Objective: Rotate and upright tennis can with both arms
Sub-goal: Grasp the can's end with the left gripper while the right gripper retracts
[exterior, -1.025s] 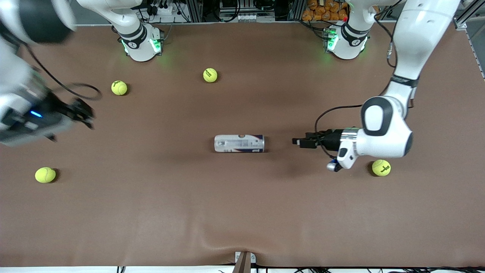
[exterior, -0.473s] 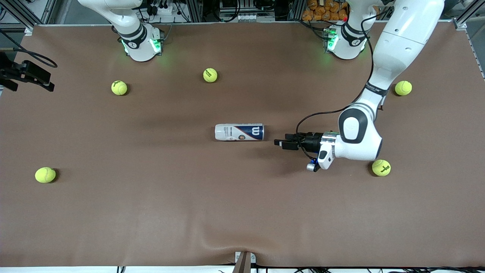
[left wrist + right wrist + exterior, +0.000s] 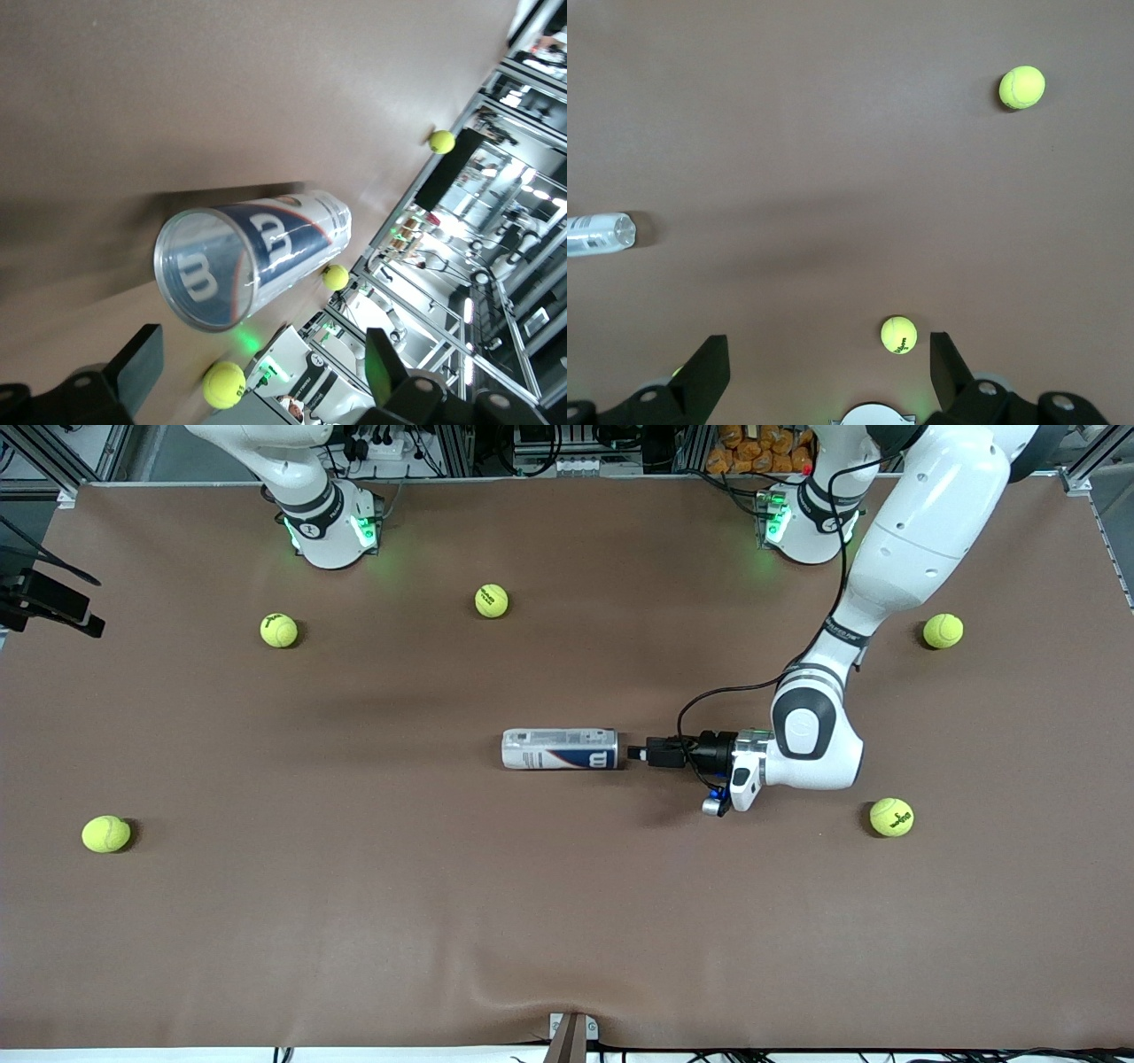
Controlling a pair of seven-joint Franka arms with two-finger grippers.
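Tennis can: lying flat at mid-bench, rolled since a moment ago. Left tool: fingers spread, now moved in to the can's end toward the left arm's side; grasp seems imminent. Right tool: spread, withdrawn high at the bench's right-arm edge, waiting.

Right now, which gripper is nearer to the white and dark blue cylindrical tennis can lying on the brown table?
Left. The left gripper sits low at the tennis can's end toward the left arm's side, fingers open. The right gripper hangs over the table edge at the right arm's end, fingers open.
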